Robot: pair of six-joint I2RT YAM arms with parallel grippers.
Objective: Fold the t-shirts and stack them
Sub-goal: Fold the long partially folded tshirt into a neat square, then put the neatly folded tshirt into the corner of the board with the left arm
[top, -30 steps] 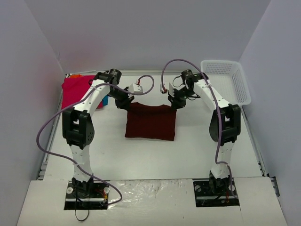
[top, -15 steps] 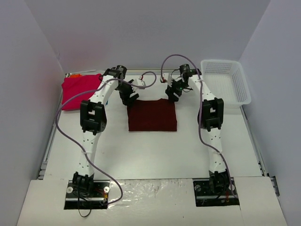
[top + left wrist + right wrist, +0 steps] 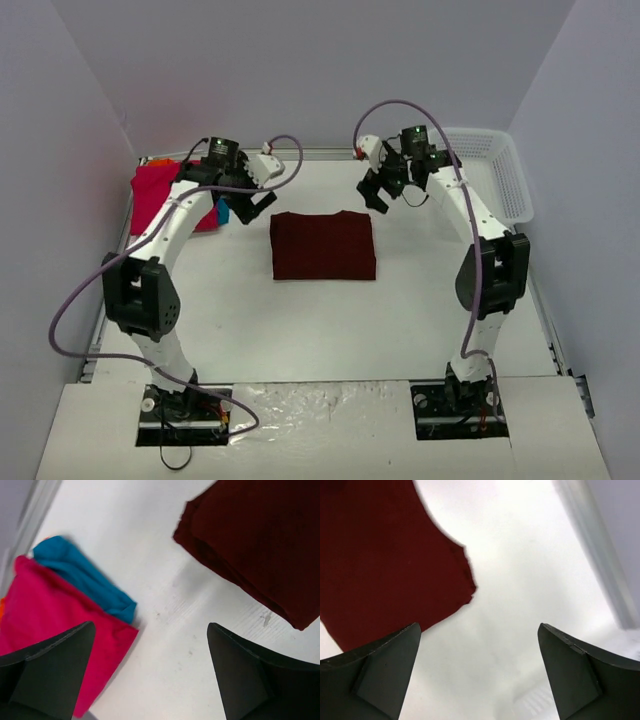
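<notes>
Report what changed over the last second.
Both grippers opened and let go of the maroon t-shirt at its far edge, then drew apart: the left gripper toward the pink t-shirt, the right gripper toward the white basket. The maroon t-shirt now lies flat and folded, free of both. The pink t-shirt, the teal t-shirt and the white basket stayed put.

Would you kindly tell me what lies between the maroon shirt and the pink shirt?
A teal shirt, right against the pink shirt; the rest is bare table up to the maroon shirt. The left wrist view shows it best.
</notes>
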